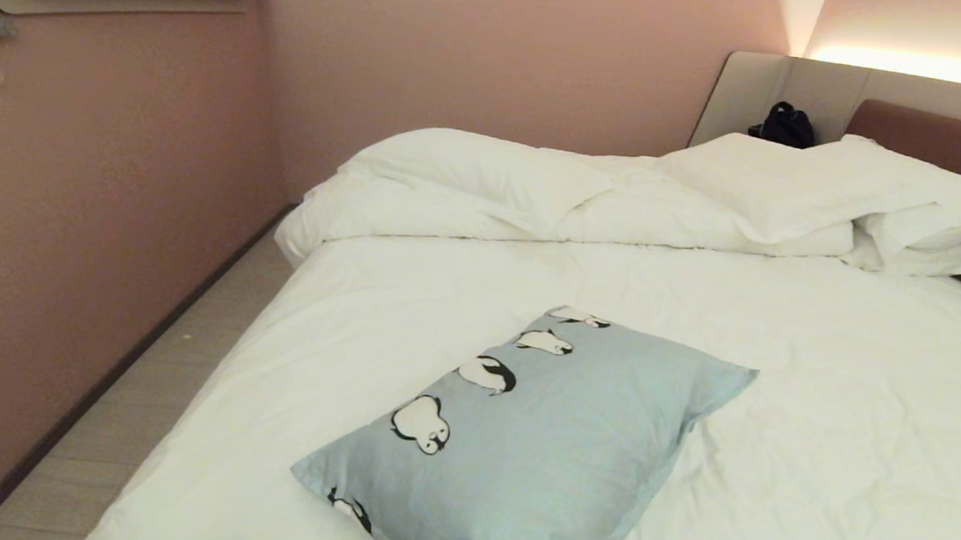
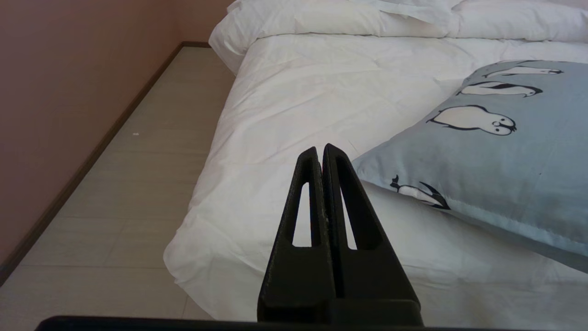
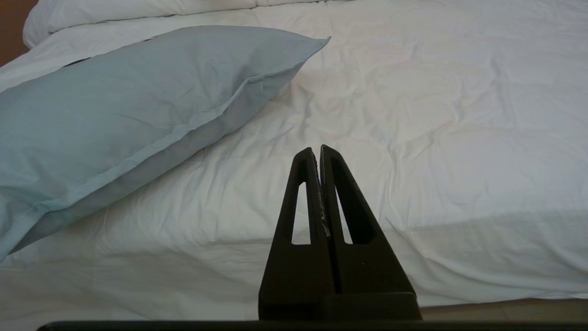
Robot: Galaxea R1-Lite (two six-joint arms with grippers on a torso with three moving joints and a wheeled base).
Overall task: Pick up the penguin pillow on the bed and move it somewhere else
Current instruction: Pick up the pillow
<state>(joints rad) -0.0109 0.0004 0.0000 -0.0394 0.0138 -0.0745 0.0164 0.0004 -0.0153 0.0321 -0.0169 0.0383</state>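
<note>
Penguin pillow (image 1: 552, 440) flat, long axis diagonal across bed (image 1: 828, 409)

Warm, soft indoor light fills the room, brightest from a glowing strip (image 1: 932, 68) above the headboard (image 1: 960, 144), which is blown out to near white and tints the wall (image 1: 466, 48) pink. The bed (image 1: 828, 409) sheet reads evenly lit, with gentle shadows in its creases. The penguin pillow (image 1: 553, 436) throws a soft shadow on the sheet beside the right pincer (image 3: 320, 149). Both pincers show as dark silhouettes, the left pincer (image 2: 321, 148) sharp against the pale sheet. Straight edges bow slightly toward the head view's corners.
</note>
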